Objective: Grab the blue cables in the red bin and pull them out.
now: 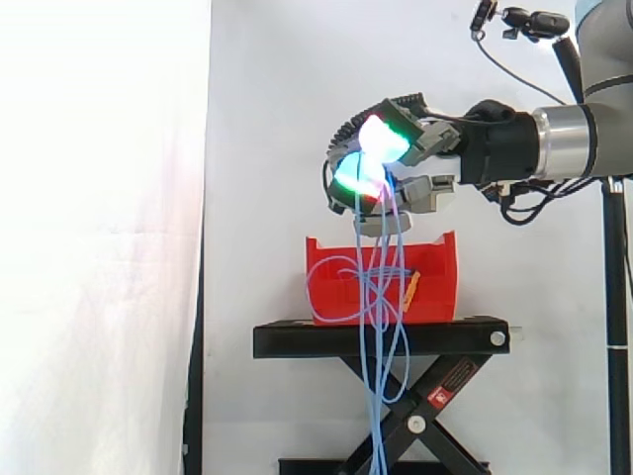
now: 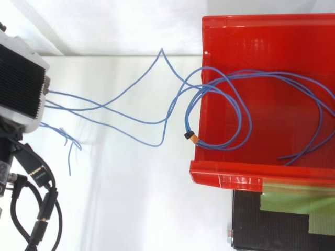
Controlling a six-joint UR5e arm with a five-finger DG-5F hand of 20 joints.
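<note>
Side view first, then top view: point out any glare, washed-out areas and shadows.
Side view: the white curtain on the left is washed out to flat white; the hand has glowing pads that flare brightly where they close on the blue cables, swamping their outlines. Top view: even light, the red bin without strong glare, the cables throwing only faint shadows on the white surface.
</note>
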